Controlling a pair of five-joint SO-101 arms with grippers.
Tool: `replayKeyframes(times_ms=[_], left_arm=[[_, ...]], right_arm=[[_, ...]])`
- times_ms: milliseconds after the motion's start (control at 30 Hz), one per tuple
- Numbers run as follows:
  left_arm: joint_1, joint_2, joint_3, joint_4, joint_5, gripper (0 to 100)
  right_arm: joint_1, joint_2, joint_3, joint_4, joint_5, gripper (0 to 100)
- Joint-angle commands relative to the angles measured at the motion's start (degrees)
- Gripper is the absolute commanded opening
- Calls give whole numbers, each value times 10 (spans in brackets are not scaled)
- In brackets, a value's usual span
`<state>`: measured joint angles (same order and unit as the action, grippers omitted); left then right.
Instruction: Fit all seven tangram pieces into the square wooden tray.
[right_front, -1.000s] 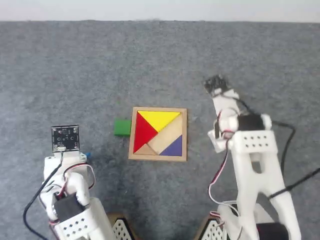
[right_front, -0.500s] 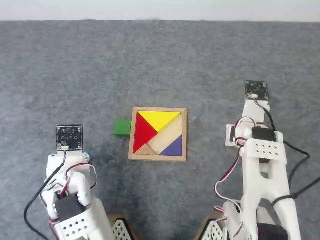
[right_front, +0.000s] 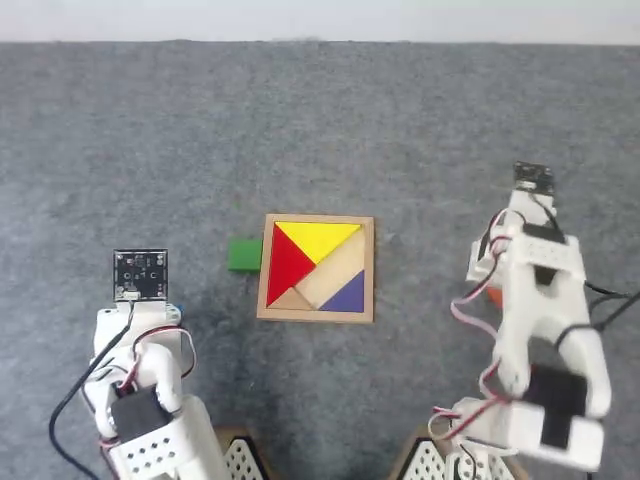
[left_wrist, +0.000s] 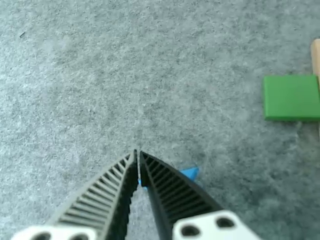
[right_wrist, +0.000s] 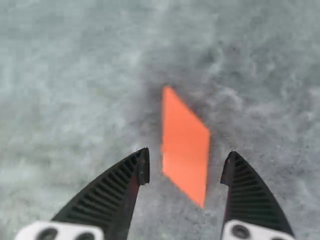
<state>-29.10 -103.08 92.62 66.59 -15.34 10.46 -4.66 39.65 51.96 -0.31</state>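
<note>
On grey carpet (right_front: 320, 120), your right gripper (right_wrist: 187, 152) gapes, orange parallelogram (right_wrist: 184, 142) between its jaws. Your left gripper (left_wrist: 137, 154) is clenched, blue piece (left_wrist: 190, 173) just beside.

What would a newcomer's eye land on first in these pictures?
The square wooden tray at the centre of the high view, partly filled with a bright yellow triangle and a red triangle, with a green square just outside its left edge. Next, the orange parallelogram, framed by the open right claw.
</note>
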Motion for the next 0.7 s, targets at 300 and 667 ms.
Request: replayKeyframes(times_ms=[300,667], left_arm=[[3,-10,-7,1,6,16],[2,-10,-7,1,6,16]], right_arm=[[6,160,-173,86,-120,230],[20,160,-183,102,-112,104]])
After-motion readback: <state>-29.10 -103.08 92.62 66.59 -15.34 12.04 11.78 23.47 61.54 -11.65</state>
